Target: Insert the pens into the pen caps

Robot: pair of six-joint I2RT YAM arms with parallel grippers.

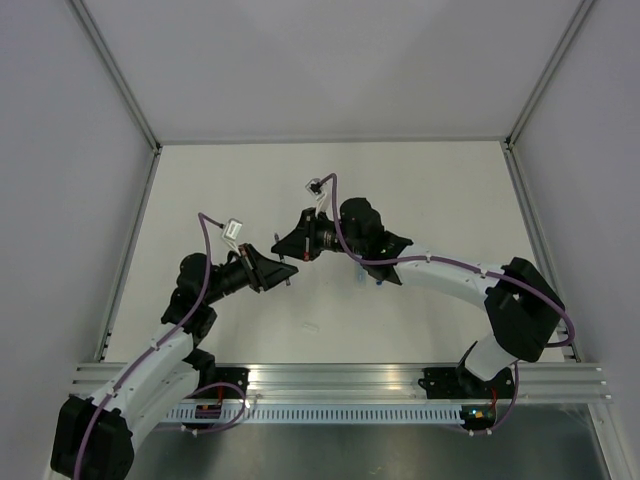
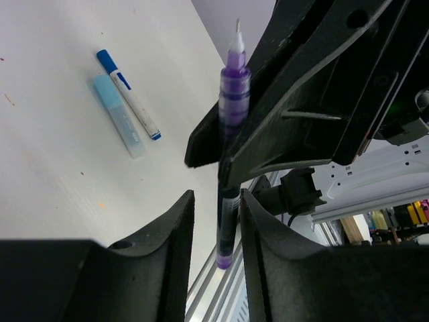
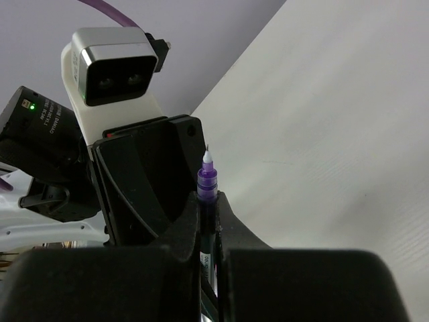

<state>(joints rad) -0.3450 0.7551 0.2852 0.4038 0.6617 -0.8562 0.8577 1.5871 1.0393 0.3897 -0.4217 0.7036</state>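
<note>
My right gripper (image 3: 208,198) is shut on the dark pen (image 3: 207,181), whose purple collar and white tip stick out past the fingers. In the left wrist view the same pen (image 2: 233,100) hangs from the right gripper. Its purple rear end sits between the fingers of my left gripper (image 2: 216,201), which is open, with a gap on the left side. The white pen with blue ends (image 2: 127,94) and a pale translucent blue cap (image 2: 119,115) lie side by side on the table. The two grippers (image 1: 286,258) meet over the table's middle. The dark blue cap is on the white pen.
A small pale piece (image 1: 310,326), perhaps another cap, lies on the table in front of the grippers. Blue bits (image 1: 378,281) show under the right arm. The aluminium rail (image 1: 340,380) runs along the near edge. Walls enclose the table on three sides.
</note>
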